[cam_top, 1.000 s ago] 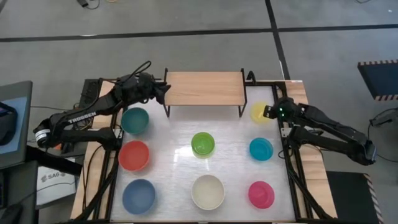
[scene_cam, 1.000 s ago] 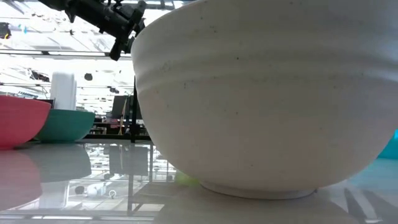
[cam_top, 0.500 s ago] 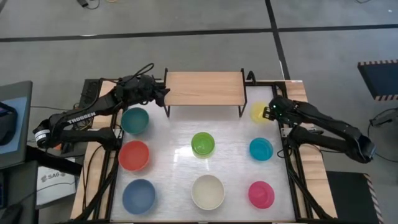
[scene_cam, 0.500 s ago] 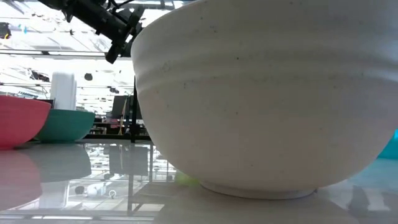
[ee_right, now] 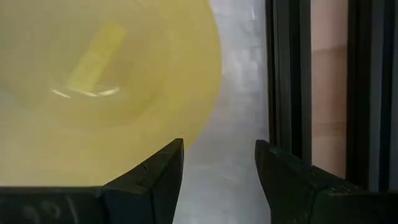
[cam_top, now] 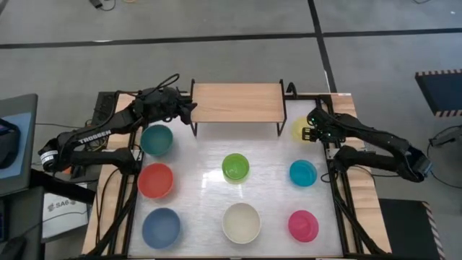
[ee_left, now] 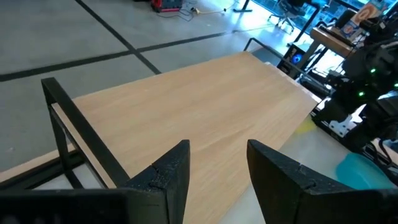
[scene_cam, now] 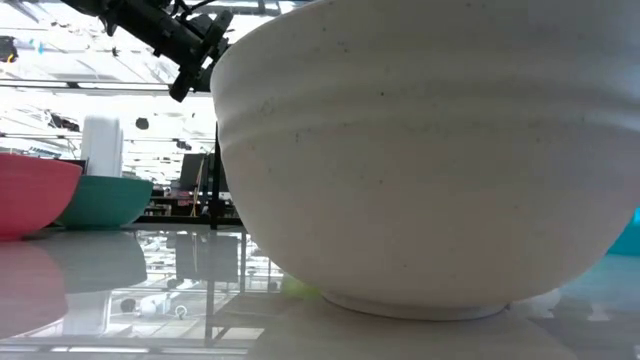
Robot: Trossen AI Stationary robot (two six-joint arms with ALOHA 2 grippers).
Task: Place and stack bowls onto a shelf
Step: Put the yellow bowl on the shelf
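The wood-topped shelf [cam_top: 237, 102] stands on black legs at the table's far edge. Eight bowls rest on their bases: teal [cam_top: 156, 140], red [cam_top: 155, 180], blue [cam_top: 160, 227], green [cam_top: 235, 167], cream [cam_top: 241, 222], yellow [cam_top: 298, 131], cyan [cam_top: 303, 172] and pink [cam_top: 303, 225]. My left gripper [cam_top: 189, 110] is open in the air by the shelf's left end, looking along its top [ee_left: 186, 118]. My right gripper [ee_right: 217, 155] is open just above the yellow bowl's [ee_right: 99, 81] right rim, which lies close beside one finger; I see no contact.
The cream bowl [scene_cam: 420, 150] fills most of the low view, with the red [scene_cam: 30, 195] and teal [scene_cam: 100, 200] bowls to its left. Black frame rails [cam_top: 338, 180] run along both table sides. Bare white table [cam_top: 195, 180] lies between the bowl columns.
My right gripper has moved down and turned a little, coming closer over the yellow bowl's right side. The bowls and the shelf have stayed where they were.
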